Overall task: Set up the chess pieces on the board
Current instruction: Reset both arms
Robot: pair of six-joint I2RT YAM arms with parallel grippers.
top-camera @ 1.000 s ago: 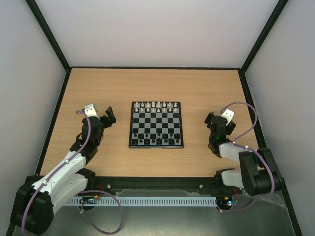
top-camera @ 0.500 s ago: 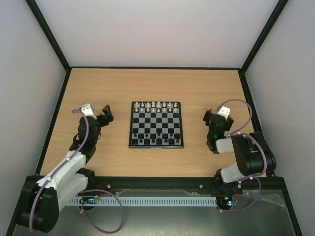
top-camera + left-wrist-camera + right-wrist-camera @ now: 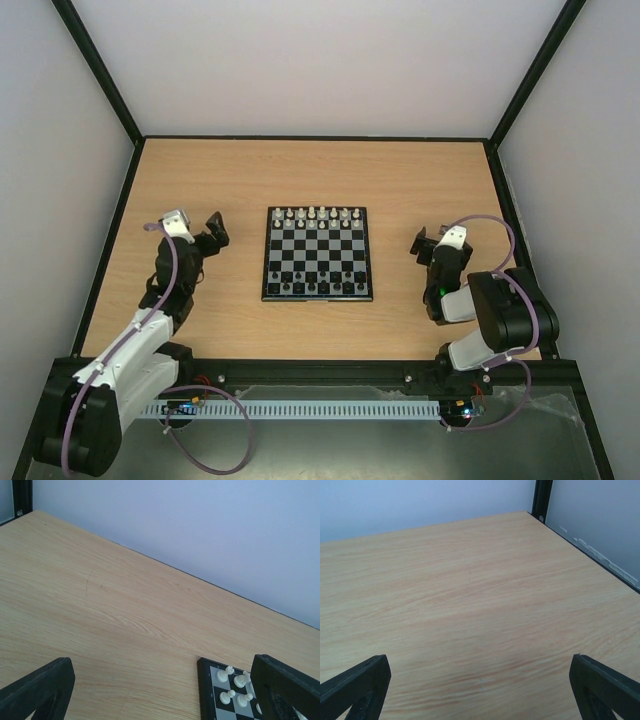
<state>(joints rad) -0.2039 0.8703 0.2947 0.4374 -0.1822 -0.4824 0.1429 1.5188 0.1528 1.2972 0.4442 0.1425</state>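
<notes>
The left end effector [image 3: 211,236] is seen fully released, its two fingers spread wide, and nothing is held between them; in the left wrist view the left end effector [image 3: 160,695] is shown with worktop and a corner of the board between its dark fingers [image 3: 40,690]. The right end effector [image 3: 424,244] is likewise spread wide and empty, and in the right wrist view only wood grain is seen between the fingers [image 3: 357,687] of the right end effector [image 3: 480,690]. No piece is touched by either one. The board [image 3: 317,252] is found between the two end effectors, to the right of the left one and to the left of the right one, clear of both. From the left wrist, a corner of the board [image 3: 204,690] is seen just ahead of the right-hand finger, with some white pieces [image 3: 226,670] standing on it. The chess pieces [image 3: 316,283] are set on the board's near rows, on the side toward the arm bases, while the white pieces [image 3: 316,214] are lined along its far rows; the rows between are left bare. The pieces are small and stand in two rows at each end.
</notes>
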